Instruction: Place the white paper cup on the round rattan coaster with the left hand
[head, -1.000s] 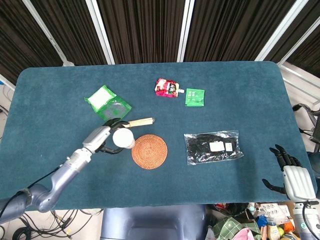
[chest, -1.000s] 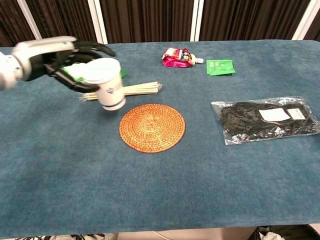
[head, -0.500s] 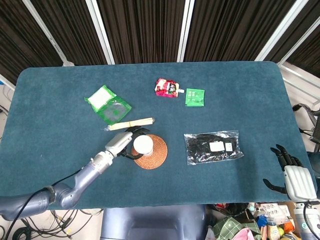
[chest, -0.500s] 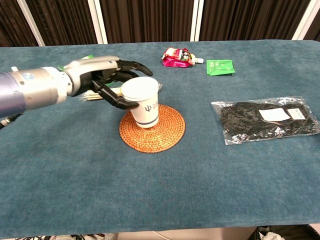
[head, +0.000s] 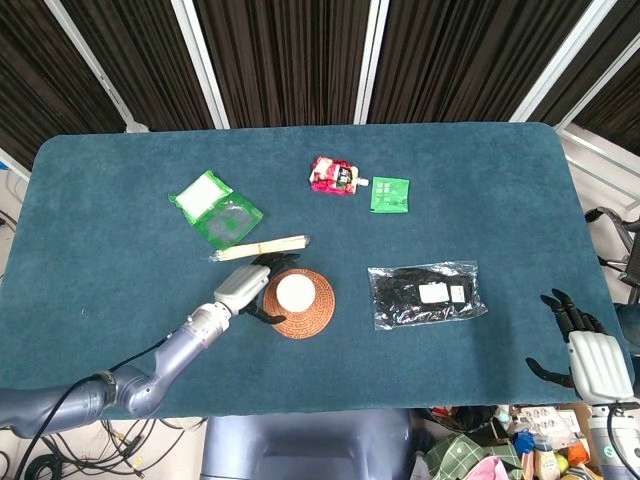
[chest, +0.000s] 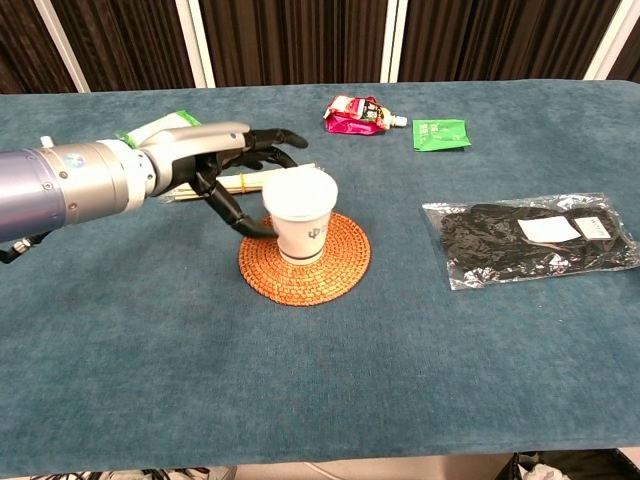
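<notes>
On the table (chest: 150, 330), the left hand (chest: 225, 170) has let go of the cup (chest: 300, 213), which stands upright on the coaster (chest: 340, 270). The placing looks nearly finished; next, draw away left. The right hand (head: 590, 350) hangs spread, far right.

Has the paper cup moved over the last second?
Yes. The white paper cup went right, from beside the chopsticks onto the rattan coaster, carried there by the left hand.

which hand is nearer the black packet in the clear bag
Right. The left hand is at the white paper cup, left of the black packet. The right hand hangs off the table's right edge, nearer.
</notes>
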